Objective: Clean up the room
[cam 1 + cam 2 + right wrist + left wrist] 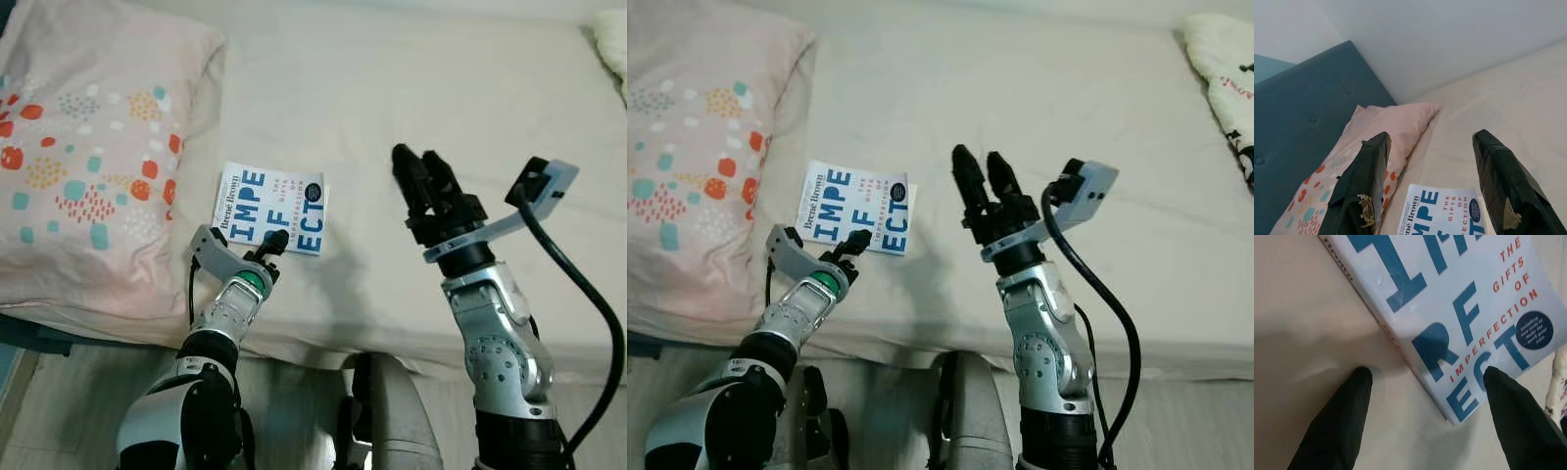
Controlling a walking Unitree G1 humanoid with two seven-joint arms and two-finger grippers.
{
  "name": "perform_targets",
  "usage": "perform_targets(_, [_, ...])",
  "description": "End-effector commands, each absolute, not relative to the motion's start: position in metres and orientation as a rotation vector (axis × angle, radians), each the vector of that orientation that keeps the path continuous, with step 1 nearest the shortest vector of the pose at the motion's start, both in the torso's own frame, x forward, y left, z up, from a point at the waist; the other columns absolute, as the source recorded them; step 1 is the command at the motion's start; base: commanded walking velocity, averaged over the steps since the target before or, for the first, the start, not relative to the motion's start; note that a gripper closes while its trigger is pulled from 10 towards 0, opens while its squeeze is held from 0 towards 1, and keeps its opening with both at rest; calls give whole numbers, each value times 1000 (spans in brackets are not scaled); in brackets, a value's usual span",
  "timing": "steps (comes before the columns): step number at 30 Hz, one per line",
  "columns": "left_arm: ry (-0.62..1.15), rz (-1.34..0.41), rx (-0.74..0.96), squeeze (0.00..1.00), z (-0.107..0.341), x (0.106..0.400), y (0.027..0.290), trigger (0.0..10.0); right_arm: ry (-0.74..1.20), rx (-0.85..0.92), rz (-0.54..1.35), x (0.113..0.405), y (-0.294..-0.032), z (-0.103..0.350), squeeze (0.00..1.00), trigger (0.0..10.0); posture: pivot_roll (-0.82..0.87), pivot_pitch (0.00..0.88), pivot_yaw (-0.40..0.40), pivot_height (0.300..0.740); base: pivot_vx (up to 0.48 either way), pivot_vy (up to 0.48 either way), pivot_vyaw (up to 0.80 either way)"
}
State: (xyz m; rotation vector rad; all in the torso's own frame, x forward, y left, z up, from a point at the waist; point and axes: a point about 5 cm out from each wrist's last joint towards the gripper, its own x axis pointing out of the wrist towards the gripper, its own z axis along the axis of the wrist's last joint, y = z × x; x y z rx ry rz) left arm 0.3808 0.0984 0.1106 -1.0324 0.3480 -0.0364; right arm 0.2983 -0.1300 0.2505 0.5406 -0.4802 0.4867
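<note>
A white book (272, 209) with big blue letters lies flat on the cream bed (411, 88), just right of the pillow. My left gripper (269, 250) is open at the book's near edge. In the left wrist view one finger (1347, 416) is over the sheet beside the spine. The other finger (1518, 421) is over the cover's (1449, 308) corner. My right gripper (417, 159) is open, raised above the bed to the right of the book, holding nothing. Its wrist view looks past its fingers (1361, 186) at the book (1442, 215).
A pink pillow (88, 147) with coloured dots fills the bed's left side, against a blue padded headboard (1303, 112). A white patterned cloth (1225, 69) lies at the far right. The bed's front edge (323, 348) runs just before my body, with floor below.
</note>
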Motion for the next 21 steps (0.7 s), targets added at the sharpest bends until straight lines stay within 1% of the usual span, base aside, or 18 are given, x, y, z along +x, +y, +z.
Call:
perform_targets(1, [417,-36,-1077,0,95,372,89,10000,-471,554,494,293,-128,252,0,10000,-226,459,-9,612,0,0,0])
perform_targets(4, [416,-41,-1092,0,94,372,88,10000,-471,554,498,292,-127,254,0,10000,-230,467,-11,612,0,0,0])
perform_targets(7, [358,-119,-1176,0,102,374,81,10000,-476,553,535,285,-123,261,0,10000,-272,514,-31,612,0,0,0])
perform_targets(9, [321,-141,-1210,0,107,376,80,9373,-475,555,547,282,-121,264,0,10000,-283,522,-37,612,0,0,0])
perform_targets(11, [321,-141,-1210,0,107,376,80,9373,-475,555,547,282,-121,264,0,10000,-283,522,-37,612,0,0,0])
perform_targets(13, [284,-136,-1248,0,113,380,81,6824,-465,560,551,280,-119,263,0,10000,-309,534,-51,612,0,0,0])
perform_targets(14, [284,-136,-1248,0,113,380,81,6824,-465,560,551,280,-119,263,0,10000,-309,534,-51,612,0,0,0])
perform_targets(15, [268,-145,-1266,0,117,381,79,7098,-459,561,552,279,-118,263,0,10000,-313,534,-52,612,0,0,0])
perform_targets(16, [251,-158,-1280,0,122,383,76,6000,-455,561,552,277,-118,263,0,10000,-327,536,-58,612,0,0,0])
perform_targets(19, [236,-174,-1293,0,126,384,74,5843,-451,561,551,276,-118,263,0,10000,-332,538,-60,612,0,0,0])
perform_targets(21, [211,-195,-1299,0,135,387,68,2980,-444,556,547,275,-120,263,0,10000,-348,540,-65,612,0,0,0])
